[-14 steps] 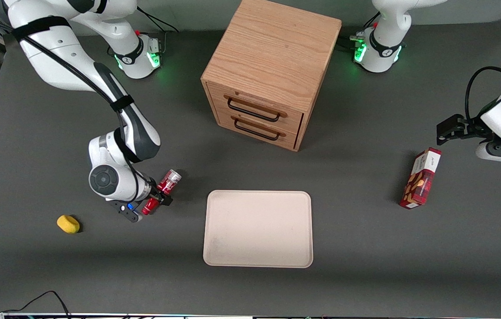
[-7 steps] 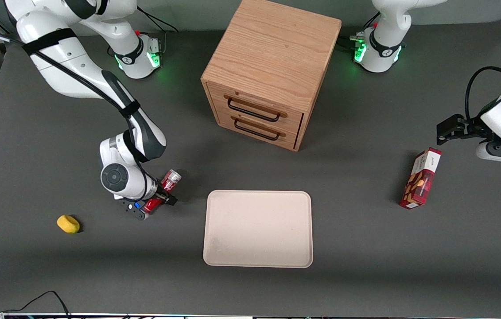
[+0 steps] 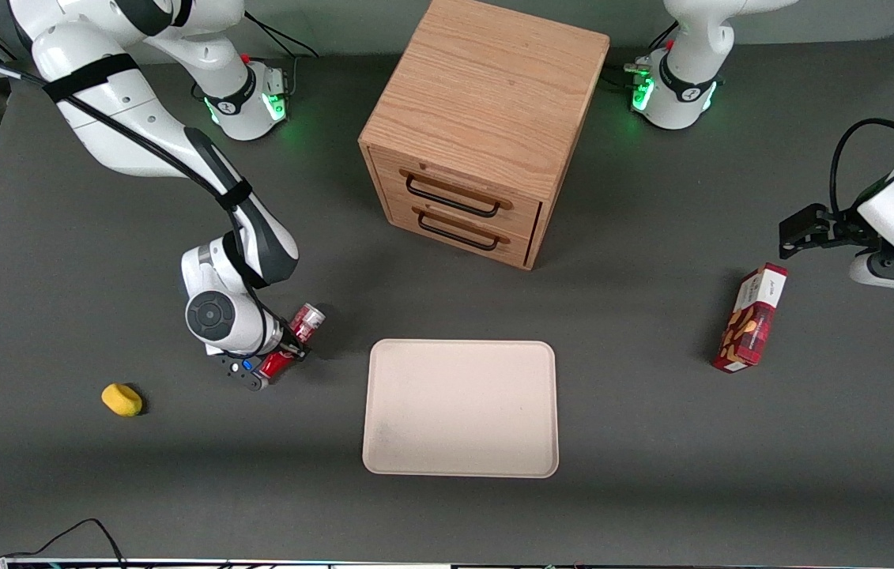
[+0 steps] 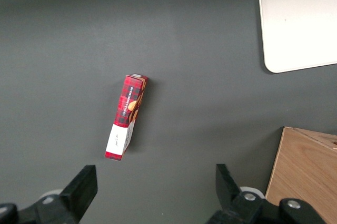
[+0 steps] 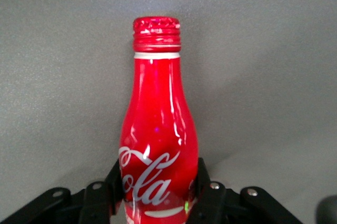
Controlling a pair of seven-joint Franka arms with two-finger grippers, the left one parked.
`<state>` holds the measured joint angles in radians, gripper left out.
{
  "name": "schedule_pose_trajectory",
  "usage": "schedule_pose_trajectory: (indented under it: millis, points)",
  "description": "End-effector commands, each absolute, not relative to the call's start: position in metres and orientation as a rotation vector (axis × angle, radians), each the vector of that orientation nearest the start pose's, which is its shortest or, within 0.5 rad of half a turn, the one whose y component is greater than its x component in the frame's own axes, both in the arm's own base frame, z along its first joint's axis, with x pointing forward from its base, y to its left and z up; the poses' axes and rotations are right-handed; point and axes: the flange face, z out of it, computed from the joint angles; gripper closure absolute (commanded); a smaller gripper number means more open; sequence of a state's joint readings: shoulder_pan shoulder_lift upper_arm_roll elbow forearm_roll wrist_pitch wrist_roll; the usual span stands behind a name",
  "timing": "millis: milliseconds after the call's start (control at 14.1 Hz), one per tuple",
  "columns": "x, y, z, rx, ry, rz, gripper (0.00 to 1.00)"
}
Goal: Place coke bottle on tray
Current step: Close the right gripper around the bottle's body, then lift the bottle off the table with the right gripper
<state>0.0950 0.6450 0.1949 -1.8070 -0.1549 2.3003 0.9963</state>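
My right gripper (image 3: pixel 288 345) is shut on the coke bottle (image 3: pixel 294 340), a slim red bottle with white script lettering. It holds the bottle lying on the table, the silver-grey base end (image 3: pixel 312 314) pointing toward the cabinet. In the right wrist view the fingers (image 5: pixel 202 179) clamp the bottle's body (image 5: pixel 158 145) from both sides, its red cap away from the camera. The beige tray (image 3: pixel 461 407) lies flat on the table, apart from the bottle, toward the parked arm's end. The tray's corner also shows in the left wrist view (image 4: pixel 295 19).
A wooden cabinet with two drawers (image 3: pixel 478 134) stands farther from the front camera than the tray. A yellow object (image 3: pixel 122 399) lies toward the working arm's end. A red snack box (image 3: pixel 751 318) lies toward the parked arm's end; it also shows in the left wrist view (image 4: pixel 126 116).
My gripper has moved down and closed on the bottle. The tray has not moved.
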Motion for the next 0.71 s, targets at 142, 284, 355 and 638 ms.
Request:
schedule_pose_trajectory:
  millis: [142,284,355,638]
  points:
    - [0.618,0.162,0.243,-3.129,0.858,0.138,1.0]
    - [0.619,0.154,0.291,-3.17,0.737,0.116,1.0]
    - [0.62,0.149,0.318,-3.19,0.676,0.117,1.0]
    - [0.627,0.145,0.436,-3.234,0.444,0.103,1.0]
